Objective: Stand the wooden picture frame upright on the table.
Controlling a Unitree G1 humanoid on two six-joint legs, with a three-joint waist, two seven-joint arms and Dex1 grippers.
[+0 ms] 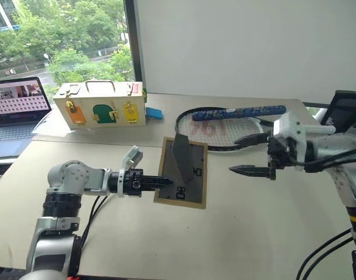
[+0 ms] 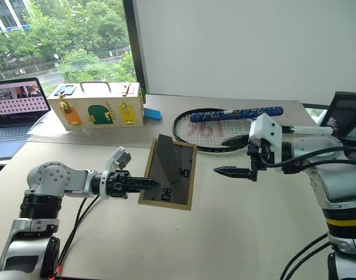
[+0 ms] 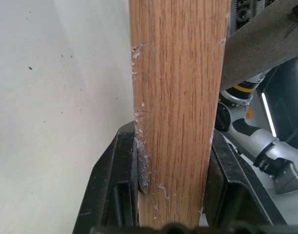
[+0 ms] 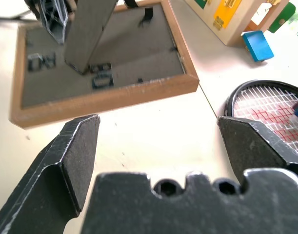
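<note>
Wooden picture frame [image 1: 182,175] in left gripper [image 1: 164,182]

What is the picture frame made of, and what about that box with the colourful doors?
The picture frame looks like light wood: the left wrist view shows grain lines along its edge, unpainted and a bit chipped. Its dark grey back panel is matte, perhaps pressed board. The box seems pale painted wood with small metal-looking latches.

light-wood picture frame [image 1: 181,172], dark grey back, beige table [image 1: 253,221]
</note>
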